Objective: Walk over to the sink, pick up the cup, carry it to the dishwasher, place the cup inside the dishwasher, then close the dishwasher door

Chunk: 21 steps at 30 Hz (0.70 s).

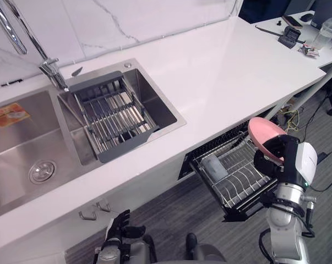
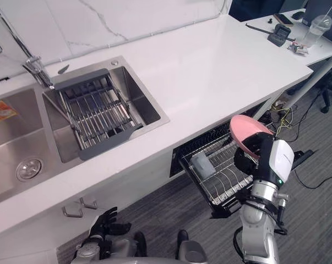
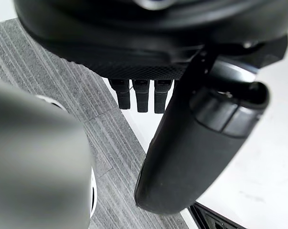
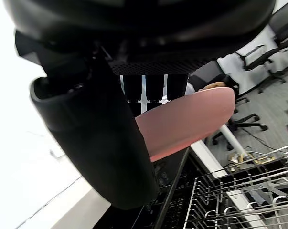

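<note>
Low against the cabinet front, the left hand (image 1: 119,225) hangs with its fingers (image 3: 141,95) loosely apart and holds nothing. At the other side, the right hand (image 1: 278,157) is clamped on a pink plate (image 1: 263,132), thumb on one face and fingers on the other, gripping its lower rim. No cup sits in either hand.

The pink plate hangs over the right part of the pulled-out dishwasher rack (image 1: 243,176), clear of the wires. It is tilted: the free rim rises toward the white counter's (image 1: 226,71) front edge, the gripped rim sits lower and farther out, and its long axis slants between them. The broad face turns upward.

In the rack's left part lies a small grey vessel (image 1: 214,168); whether it is a cup I cannot tell.

At the counter's left end is the steel sink (image 1: 22,143), with a grey drain rack (image 1: 113,115) across its right basin, beside the faucet (image 1: 50,69).
</note>
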Motion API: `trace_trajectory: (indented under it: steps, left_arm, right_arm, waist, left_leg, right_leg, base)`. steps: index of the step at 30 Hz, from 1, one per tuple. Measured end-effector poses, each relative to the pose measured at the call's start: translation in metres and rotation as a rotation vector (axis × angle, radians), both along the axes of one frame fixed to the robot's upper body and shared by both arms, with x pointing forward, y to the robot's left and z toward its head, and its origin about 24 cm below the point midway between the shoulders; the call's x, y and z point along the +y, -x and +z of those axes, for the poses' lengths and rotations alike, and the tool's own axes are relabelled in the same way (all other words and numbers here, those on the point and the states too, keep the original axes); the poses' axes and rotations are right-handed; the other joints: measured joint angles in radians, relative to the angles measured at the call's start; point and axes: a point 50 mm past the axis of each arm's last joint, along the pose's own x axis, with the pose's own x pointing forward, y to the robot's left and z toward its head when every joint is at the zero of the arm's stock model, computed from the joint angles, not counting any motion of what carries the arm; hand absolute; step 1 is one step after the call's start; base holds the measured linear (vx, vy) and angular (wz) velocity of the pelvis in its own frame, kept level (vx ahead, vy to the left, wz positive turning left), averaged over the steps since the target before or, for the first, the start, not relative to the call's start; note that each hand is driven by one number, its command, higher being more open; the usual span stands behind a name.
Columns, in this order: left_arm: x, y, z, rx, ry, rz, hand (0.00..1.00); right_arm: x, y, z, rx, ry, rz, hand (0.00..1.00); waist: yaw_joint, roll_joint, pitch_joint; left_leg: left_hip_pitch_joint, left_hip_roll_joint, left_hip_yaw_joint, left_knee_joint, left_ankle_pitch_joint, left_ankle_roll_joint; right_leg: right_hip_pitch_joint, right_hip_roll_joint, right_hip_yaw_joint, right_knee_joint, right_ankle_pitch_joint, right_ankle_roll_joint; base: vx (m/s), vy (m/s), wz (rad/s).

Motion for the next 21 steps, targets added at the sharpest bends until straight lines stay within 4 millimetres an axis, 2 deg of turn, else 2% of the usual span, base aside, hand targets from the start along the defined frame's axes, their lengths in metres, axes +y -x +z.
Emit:
trace_trajectory:
  steps: [3,8,11,14,18,21]
  left_arm:
    - [-0.003,0.005,-0.002,0.013,0.011,0.003,0.9]
    - [-0.006,0.009,-0.003,0.022,0.021,0.0,0.9]
    - [-0.007,0.009,-0.004,0.024,0.029,-0.012,0.9]
    - [-0.011,0.009,-0.004,0.021,0.04,-0.027,0.9]
    - [-0.017,-0.001,0.0,-0.023,0.056,-0.032,0.9]
    - [-0.02,-0.009,0.003,-0.048,0.06,-0.039,0.9]
  right_arm:
    - [-0.006,0.003,-0.009,0.037,-0.011,-0.024,0.3]
    - [-0.022,0.009,-0.029,0.102,-0.083,-0.091,0.3]
    - [-0.031,0.005,-0.031,0.118,-0.089,-0.105,0.3]
    - [-0.039,-0.006,-0.021,0.074,-0.091,-0.104,0.3]
    - [-0.05,-0.028,0.004,-0.016,-0.083,-0.102,0.3]
    - [-0.052,-0.043,0.014,-0.058,-0.107,-0.09,0.3]
  waist:
    - [0.001,0.016,-0.017]
    - [0.0,0.023,-0.031]
    - [0.001,0.032,-0.031]
    - [-0.006,0.052,-0.012]
    - [-0.007,0.088,0.051]
    - [0.001,0.094,0.086]
  left_leg:
    - [0.015,-0.011,-0.004,-0.018,0.005,0.002]
    - [0.028,-0.034,-0.024,-0.067,0.04,0.008]
    - [0.022,-0.051,-0.066,-0.092,0.05,0.014]
    - [0.003,-0.062,-0.07,-0.118,0.073,0.024]
    - [-0.043,-0.068,-0.063,-0.131,0.098,0.025]
    - [-0.063,-0.067,-0.053,-0.143,0.118,0.026]
  right_leg:
    - [0.022,-0.006,-0.002,-0.026,0.009,0.003]
    - [0.032,-0.019,-0.012,-0.057,0.034,0.006]
    - [0.01,-0.021,-0.003,-0.059,0.051,0.007]
    - [-0.024,-0.027,0.003,-0.057,0.07,0.009]
    - [-0.086,-0.034,0.013,-0.038,0.089,0.01]
    - [-0.124,-0.036,0.028,-0.025,0.098,0.003]
  base:
    - [0.01,0.024,0.05]
    - [-0.03,0.012,0.08]
    - [-0.1,0.014,-0.08]
    - [-0.12,0.027,-0.07]
    - [-0.15,0.016,-0.02]
    - [-0.09,-0.004,-0.1]
